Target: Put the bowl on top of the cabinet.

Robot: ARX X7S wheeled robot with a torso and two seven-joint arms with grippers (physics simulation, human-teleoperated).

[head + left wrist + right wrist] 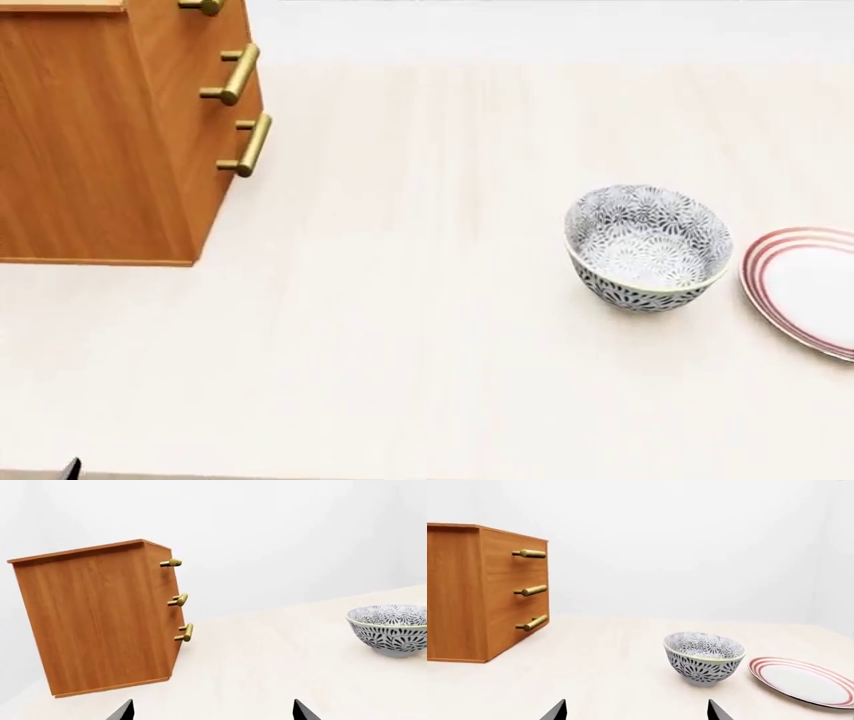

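Bowl, and the pieces around it, listed by size for you.

Table [427, 380]: pale wood; carries every item below and lies under both pincers.

Cabinet [474, 595]: orange-brown, three brass bar handles [532, 589] on its front. It stands far ahead of the right pincer [637, 711] and off to its left, closer ahead of the left pincer [212, 711]. Its lighter top carries nothing that you can see.

Plate [804, 680]: white with red rings, flat, just beyond the bowl on the side away from the cabinet.

Bowl [704, 657]: patterned grey-black, upright, on the table ahead of the right pincer and slightly to its right, well apart from the cabinet.

Pincers: each shows only two dark tips spread wide, with nothing between them.

Step in hand, by my reading: the approach, with the bowl not yet grasped. Your next move calls for bringing the right pincer forward to the bowl's rim, one finger inside and one outside, before any lift.
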